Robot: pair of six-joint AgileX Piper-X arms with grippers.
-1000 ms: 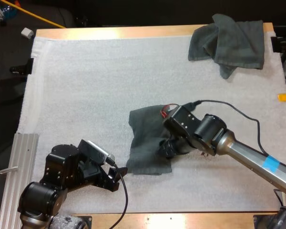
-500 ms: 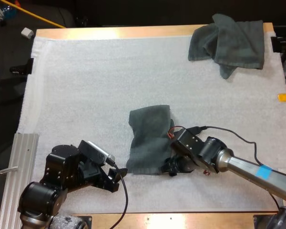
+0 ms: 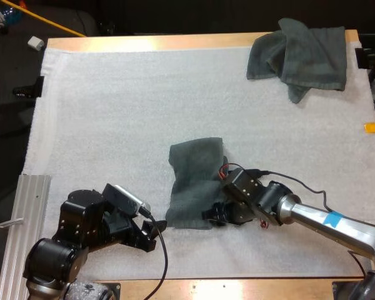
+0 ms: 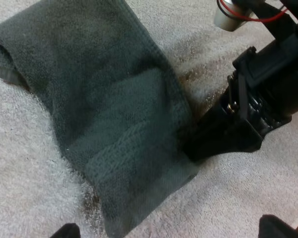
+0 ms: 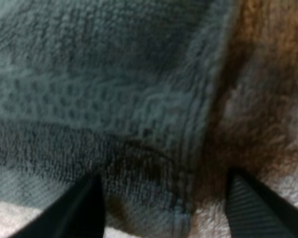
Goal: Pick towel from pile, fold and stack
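Right hand [image 3: 212, 216] open, astride the towel [image 3: 194, 178] edge.
Folding is judged in hand; closure on the hem is required next. Left hand [image 3: 156, 231] is held open, empty.

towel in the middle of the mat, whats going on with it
The right gripper is low at the near right edge of the partly folded towel, fingers open on either side of that edge. The left gripper is open near the towel's near left corner. A crumpled towel lies at the far right corner of the mat.
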